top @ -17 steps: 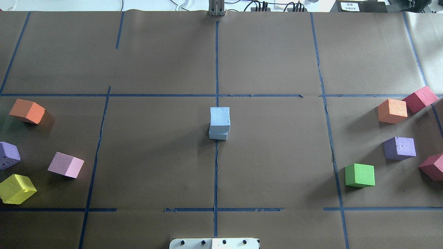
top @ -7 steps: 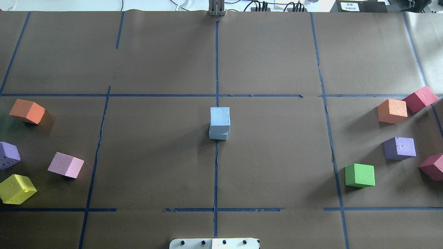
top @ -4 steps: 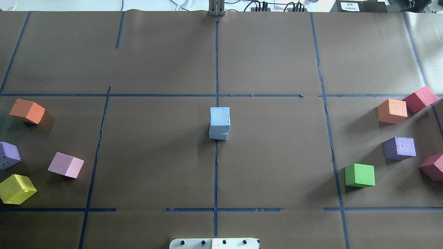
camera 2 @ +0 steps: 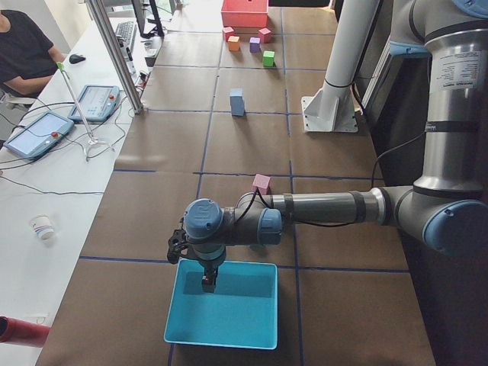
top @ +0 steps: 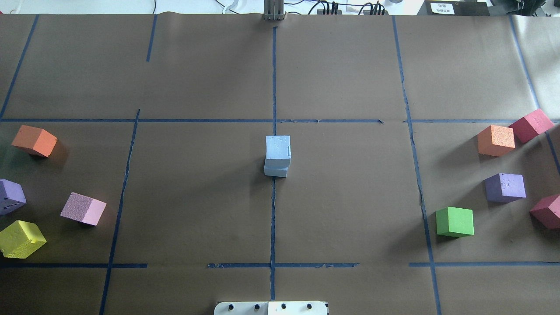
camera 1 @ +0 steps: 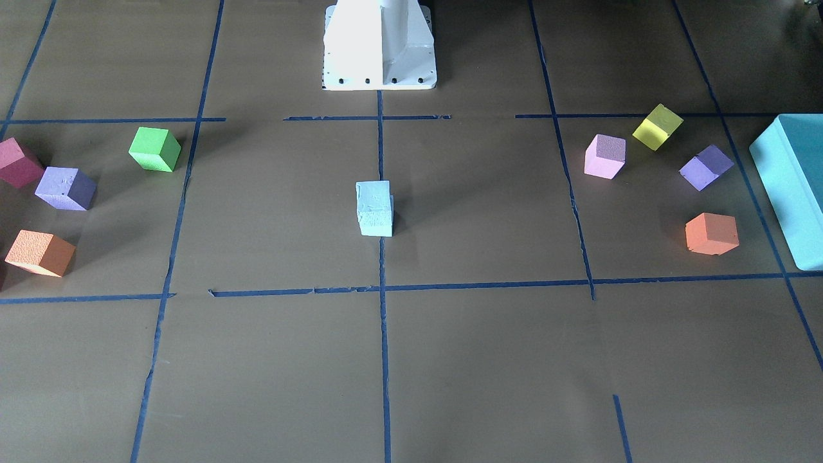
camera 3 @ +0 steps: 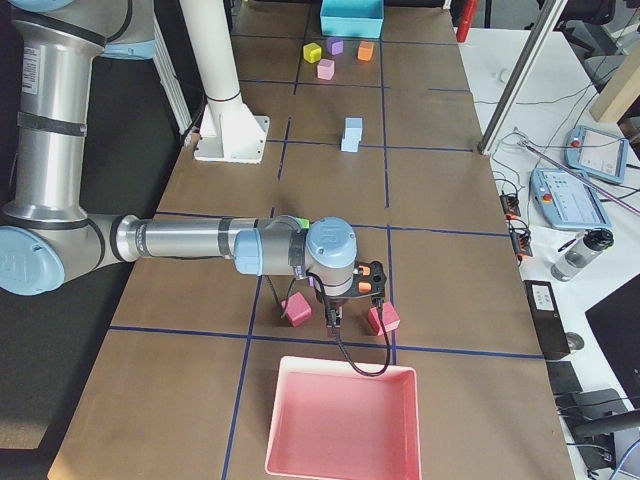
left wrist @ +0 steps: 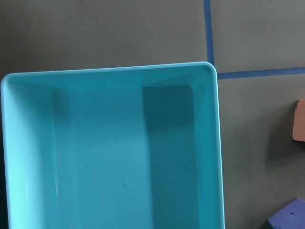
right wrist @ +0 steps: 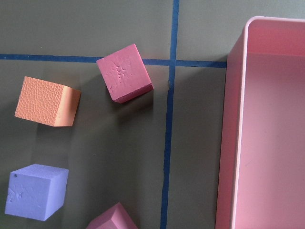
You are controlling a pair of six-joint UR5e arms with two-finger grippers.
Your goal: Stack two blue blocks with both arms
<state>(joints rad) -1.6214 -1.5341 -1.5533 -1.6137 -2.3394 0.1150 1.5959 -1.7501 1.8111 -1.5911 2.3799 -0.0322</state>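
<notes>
The two pale blue blocks stand stacked at the table's centre on the blue tape line; the top block [top: 278,147] sits slightly offset on the lower block [top: 276,170]. The stack also shows in the front view [camera 1: 375,208] and in both side views [camera 2: 237,101] [camera 3: 352,134]. My left gripper [camera 2: 207,284] hangs over a teal tray [camera 2: 223,305], far from the stack. My right gripper [camera 3: 335,318] hangs near a pink tray [camera 3: 342,420], between two red cubes. Both grippers show only in the side views, so I cannot tell whether they are open or shut.
Orange [top: 34,140], purple [top: 11,196], pink [top: 83,208] and yellow [top: 21,238] cubes lie at the left. Orange [top: 496,140], red [top: 531,124], purple [top: 505,187], green [top: 455,222] and another red [top: 547,211] cube lie at the right. The white pedestal [camera 1: 379,45] stands at the robot's side.
</notes>
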